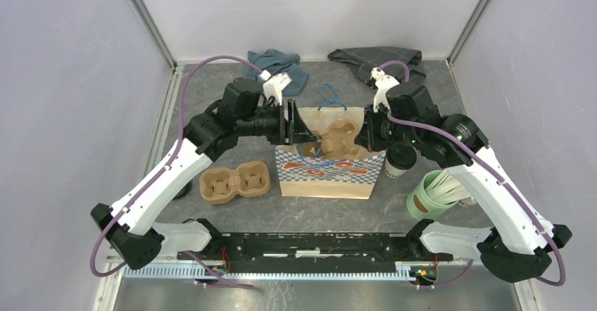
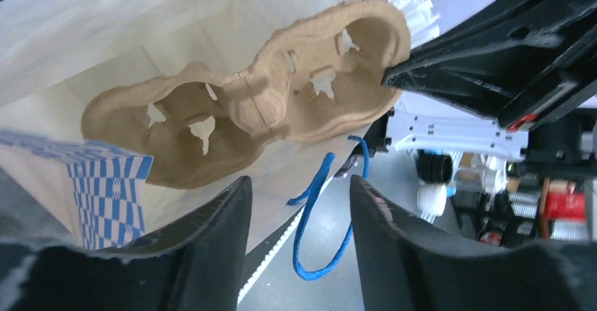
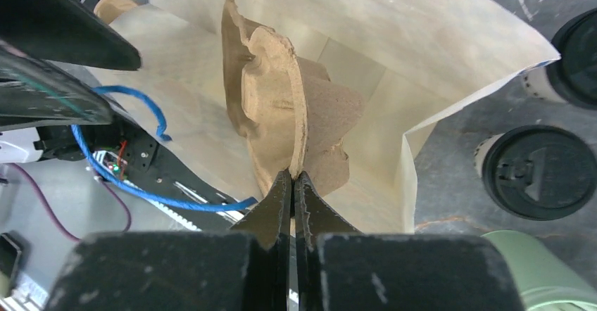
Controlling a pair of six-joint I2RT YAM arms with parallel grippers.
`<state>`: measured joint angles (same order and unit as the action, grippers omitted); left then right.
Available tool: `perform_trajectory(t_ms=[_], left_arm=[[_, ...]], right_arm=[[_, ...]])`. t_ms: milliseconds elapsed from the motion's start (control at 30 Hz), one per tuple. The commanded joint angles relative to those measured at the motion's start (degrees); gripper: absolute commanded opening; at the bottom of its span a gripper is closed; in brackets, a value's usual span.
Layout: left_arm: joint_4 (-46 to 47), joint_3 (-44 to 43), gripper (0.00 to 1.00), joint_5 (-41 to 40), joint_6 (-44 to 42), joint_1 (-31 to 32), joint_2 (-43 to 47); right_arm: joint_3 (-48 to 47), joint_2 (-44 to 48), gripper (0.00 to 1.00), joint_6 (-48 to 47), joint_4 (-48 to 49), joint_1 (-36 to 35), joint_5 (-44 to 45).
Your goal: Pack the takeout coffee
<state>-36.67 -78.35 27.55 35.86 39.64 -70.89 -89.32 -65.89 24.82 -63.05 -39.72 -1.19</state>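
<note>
The takeout coffee (image 1: pixel 400 157), a white cup with a black lid (image 3: pixel 541 172), stands on the table just right of the checkered paper bag (image 1: pixel 327 176). A second black-lidded cup (image 3: pixel 579 61) shows at the frame's right edge. My right gripper (image 3: pixel 293 174) is shut on the edge of a brown pulp cup carrier (image 3: pixel 281 100), which stands tilted inside the open bag (image 3: pixel 436 51). My left gripper (image 2: pixel 299 191) is open at the bag's left rim (image 1: pixel 287 124). The bag's blue rope handle (image 2: pixel 317 205) hangs loose between its fingers, and nothing is gripped.
A second brown carrier (image 1: pixel 234 183) lies on the table left of the bag. A mint-green cup with white sticks (image 1: pixel 431 195) stands at the right front. A blue cloth (image 1: pixel 280 65) and a dark cloth (image 1: pixel 376 59) lie at the back wall.
</note>
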Motion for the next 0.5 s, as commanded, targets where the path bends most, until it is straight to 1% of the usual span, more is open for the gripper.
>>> perform_trajectory(t_ms=[0, 100, 233, 267, 333, 400, 467], left_arm=[[-7.4, -6.1, 0.69, -12.0, 8.2, 0.2, 2.7], [-15.6, -11.9, 0.80, -20.1, 10.6, 0.2, 1.9], [-23.9, -15.5, 0.82, -31.2, 12.0, 0.2, -0.1], [-25.1, -16.5, 0.83, -32.5, 12.0, 0.2, -1.2], [-25.9, -17.0, 0.86, -32.1, 10.7, 0.2, -3.9], [-27.8, -18.1, 0.86, -31.9, 9.8, 0.3, -7.8], [-29.5, -19.1, 0.86, -34.1, 9.5, 0.7, -10.3]], right_arm=[[-0.4, 0.0, 0.00, 6.4, 3.1, 0.0, -0.6], [-1.7, 0.1, 0.00, 5.5, 1.9, 0.0, 0.8], [-1.2, 0.2, 0.00, 4.7, 0.8, 0.0, 2.4], [-1.0, 0.3, 0.00, 4.7, 0.8, 0.0, 2.5], [-0.8, 0.4, 0.00, 5.0, 1.3, 0.1, 2.5], [-0.7, 0.3, 0.00, 5.4, 1.7, 0.0, 2.5], [-0.9, -0.2, 0.00, 5.5, 1.7, 0.0, 2.4]])
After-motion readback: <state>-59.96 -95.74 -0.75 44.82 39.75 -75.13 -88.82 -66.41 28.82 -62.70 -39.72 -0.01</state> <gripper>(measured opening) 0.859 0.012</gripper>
